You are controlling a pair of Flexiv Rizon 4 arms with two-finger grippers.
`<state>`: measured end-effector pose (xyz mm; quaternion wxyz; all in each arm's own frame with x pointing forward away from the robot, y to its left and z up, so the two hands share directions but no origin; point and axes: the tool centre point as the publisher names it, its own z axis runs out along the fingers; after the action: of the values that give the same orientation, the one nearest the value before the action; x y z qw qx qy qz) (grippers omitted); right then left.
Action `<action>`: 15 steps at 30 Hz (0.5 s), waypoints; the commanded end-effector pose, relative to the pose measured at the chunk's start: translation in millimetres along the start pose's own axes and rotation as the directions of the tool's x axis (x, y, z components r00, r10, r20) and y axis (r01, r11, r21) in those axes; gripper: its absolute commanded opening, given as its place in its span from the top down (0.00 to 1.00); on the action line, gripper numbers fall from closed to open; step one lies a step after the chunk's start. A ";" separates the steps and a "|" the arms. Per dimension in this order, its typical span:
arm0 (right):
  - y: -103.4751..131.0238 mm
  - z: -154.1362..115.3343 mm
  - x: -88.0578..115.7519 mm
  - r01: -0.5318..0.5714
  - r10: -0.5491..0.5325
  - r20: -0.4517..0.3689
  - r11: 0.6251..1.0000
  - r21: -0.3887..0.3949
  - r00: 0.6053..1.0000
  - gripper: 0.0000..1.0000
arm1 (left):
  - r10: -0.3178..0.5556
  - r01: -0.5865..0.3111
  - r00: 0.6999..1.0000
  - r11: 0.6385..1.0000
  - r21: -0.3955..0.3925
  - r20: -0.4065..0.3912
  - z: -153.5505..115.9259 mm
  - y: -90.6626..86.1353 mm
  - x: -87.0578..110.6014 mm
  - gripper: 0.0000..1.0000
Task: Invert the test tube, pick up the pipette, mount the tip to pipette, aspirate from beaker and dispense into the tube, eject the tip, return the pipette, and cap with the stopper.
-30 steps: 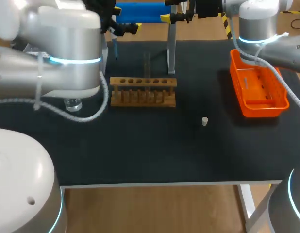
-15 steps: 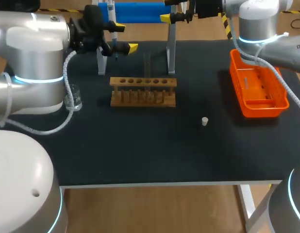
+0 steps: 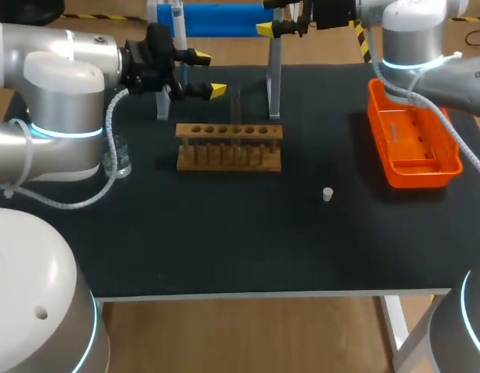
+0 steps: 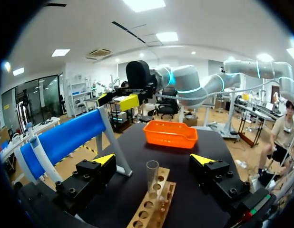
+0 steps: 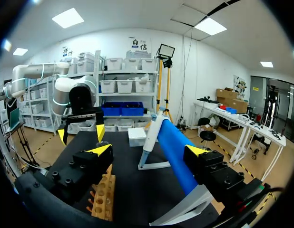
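Test tube: the test tube [image 4: 152,176] stands in a hole of the wooden rack [image 3: 228,148], left of middle on the far part of the counter [image 3: 248,241].
Long axis: vertical, with the open mouth down and the clear glass rising well above the rack top.
Left jaws: open and gripping nothing. The yellow fingertips [image 3: 217,91] are well apart and held level above the rack's far left corner.
Tube from left jaws: ahead of them to the right, about centred on the gap in the left wrist view. It is not yet between the fingers and nothing touches it.
Right jaws: open and empty, fingertips [image 5: 100,150] apart, out past the counter's far edge.
Nearer arm: the left arm [image 3: 61,93], since the right arm [image 3: 426,47] is farther from the tube.
Coming move (judgement): a short level advance to the right, closing side-on across the glass above the rack.
Others: the beaker [image 3: 117,162] is left of the rack, the stopper [image 3: 327,194] near-right of it, and the orange basket [image 3: 377,116] at far right.
Writing: none can be read on these things.
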<state>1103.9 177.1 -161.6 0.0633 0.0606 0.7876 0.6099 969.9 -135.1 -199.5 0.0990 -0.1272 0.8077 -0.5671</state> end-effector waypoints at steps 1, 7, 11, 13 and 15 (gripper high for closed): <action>0.7 -0.8 -1.4 -0.001 0.001 -0.005 1.000 0.004 1.000 0.00 | -0.004 0.002 0.999 1.000 -0.024 -0.045 9.7 3.6 -9.9 0.00; 0.7 -0.8 -1.4 -0.001 0.001 -0.005 1.000 0.004 1.000 0.00 | -0.003 0.000 0.998 0.999 -0.043 -0.068 17.5 11.2 -13.0 0.00; 0.7 -0.8 -1.4 -0.001 0.001 -0.005 1.000 0.004 1.000 0.00 | 0.017 -0.023 0.997 0.997 -0.068 -0.080 25.3 16.3 -13.5 0.00; 0.7 -0.8 -1.4 -0.001 0.001 -0.005 1.000 0.004 1.000 0.00 | 0.023 -0.029 0.996 0.997 -0.071 -0.089 29.9 19.0 -13.5 0.00; 0.7 -0.8 -1.4 -0.001 0.001 -0.005 1.000 0.004 1.000 0.00 | 0.028 -0.035 0.995 0.997 -0.074 -0.093 35.0 21.6 -13.4 0.00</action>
<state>1103.9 177.2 -161.6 0.0633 0.0606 0.7876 0.6099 982.7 -149.0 -226.7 0.0733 -0.0959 0.8319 -0.5417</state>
